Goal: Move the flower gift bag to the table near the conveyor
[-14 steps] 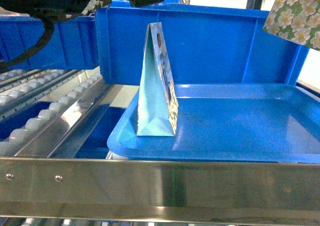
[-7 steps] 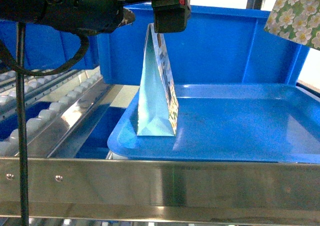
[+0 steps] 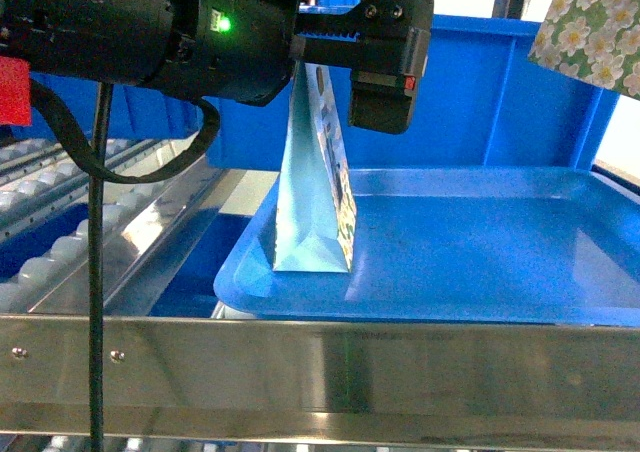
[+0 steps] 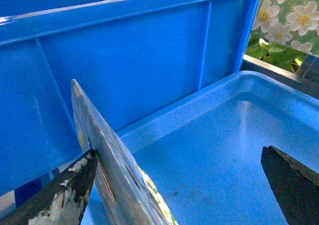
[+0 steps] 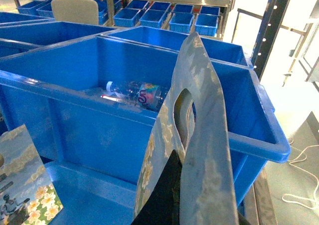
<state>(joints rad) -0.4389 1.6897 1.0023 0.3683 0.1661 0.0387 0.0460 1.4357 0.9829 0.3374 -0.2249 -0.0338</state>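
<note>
The gift bag (image 3: 312, 187) is standing upright on the blue tray (image 3: 500, 262) on the conveyor (image 3: 90, 237), just in front of a blue bin (image 3: 450, 102) — not yet on any bench. The left claw (image 4: 174, 180) is sitting wide open around the bag's top edge, one finger (image 4: 60, 195) touching or nearly touching the paper, the other apart. The right claw (image 5: 172, 197) is gripping a second flowered bag (image 5: 199, 135). Judging by looks, the bag is light, thin, creasable paper — best pinched gently near the top by the handle.
</note>
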